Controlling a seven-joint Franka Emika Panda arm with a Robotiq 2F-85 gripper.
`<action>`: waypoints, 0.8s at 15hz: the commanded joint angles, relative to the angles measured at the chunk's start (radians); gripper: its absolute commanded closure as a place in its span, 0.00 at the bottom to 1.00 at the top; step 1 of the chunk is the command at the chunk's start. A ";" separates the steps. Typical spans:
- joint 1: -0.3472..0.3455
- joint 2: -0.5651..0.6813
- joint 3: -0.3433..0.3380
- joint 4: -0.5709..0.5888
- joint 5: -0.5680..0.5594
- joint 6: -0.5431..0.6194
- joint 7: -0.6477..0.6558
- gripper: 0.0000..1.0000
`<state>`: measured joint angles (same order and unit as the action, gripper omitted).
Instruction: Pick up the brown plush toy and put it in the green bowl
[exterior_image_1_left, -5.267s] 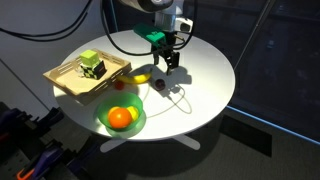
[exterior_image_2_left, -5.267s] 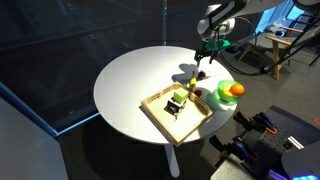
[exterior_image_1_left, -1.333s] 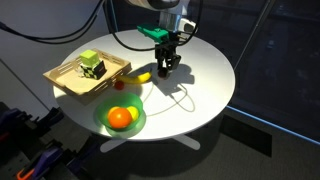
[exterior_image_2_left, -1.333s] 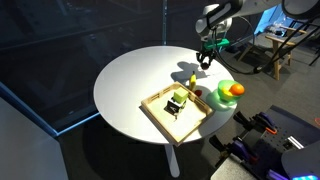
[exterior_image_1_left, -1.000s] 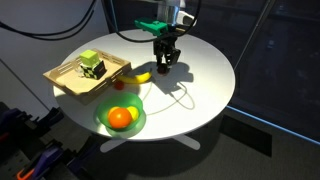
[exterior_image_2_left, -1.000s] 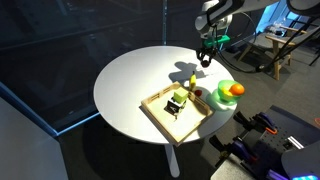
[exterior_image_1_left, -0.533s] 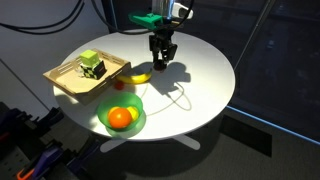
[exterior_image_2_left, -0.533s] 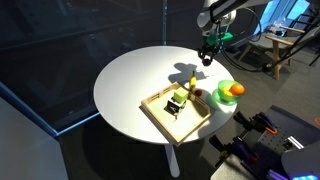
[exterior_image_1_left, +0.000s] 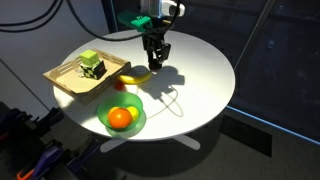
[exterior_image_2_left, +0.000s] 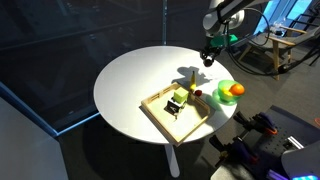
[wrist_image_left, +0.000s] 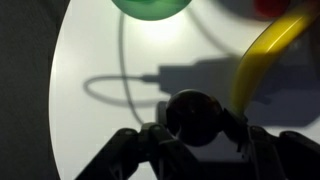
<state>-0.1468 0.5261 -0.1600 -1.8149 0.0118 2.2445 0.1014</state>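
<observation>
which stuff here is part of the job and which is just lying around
Job: brown plush toy, green bowl, pincer shut on the toy.
Lying about: orange in the bowl, banana, red ball, wooden tray with a green block.

No readable text, label, brand, number or sign in exterior views or wrist view. Surfaces of gripper (exterior_image_1_left: 155, 66), wooden tray (exterior_image_1_left: 66, 78) and green bowl (exterior_image_1_left: 101, 118): too small or blurred to resolve any lettering.
</observation>
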 joint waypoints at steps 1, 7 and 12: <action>0.006 -0.106 0.001 -0.136 -0.021 0.052 -0.017 0.66; 0.013 -0.203 -0.003 -0.251 -0.043 0.034 -0.018 0.66; 0.017 -0.272 -0.003 -0.357 -0.077 0.055 -0.021 0.66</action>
<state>-0.1367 0.3225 -0.1600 -2.0871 -0.0340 2.2751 0.0921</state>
